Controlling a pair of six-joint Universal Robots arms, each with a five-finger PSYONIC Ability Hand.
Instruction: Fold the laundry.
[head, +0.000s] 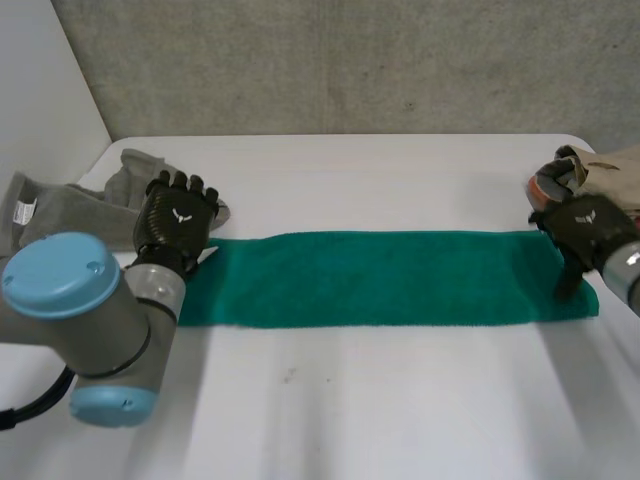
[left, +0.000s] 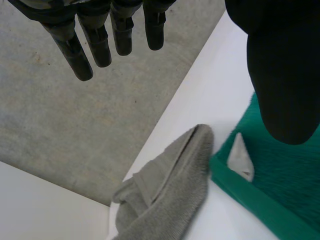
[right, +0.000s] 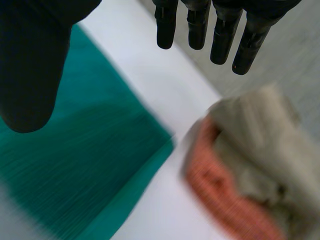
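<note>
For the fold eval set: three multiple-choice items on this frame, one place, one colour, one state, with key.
1. The grey towel lies: A on the long towel; B beside the left hand; C on the floor.
2. The long towel is: A orange; B white; C green.
3. The left hand's fingers: A straight, holding nothing; B curled round the long towel; C pinching the grey towel.
B: it sits next to that hand; C: the strip is green; A: left wrist view shows straight fingers clear of cloth.
</note>
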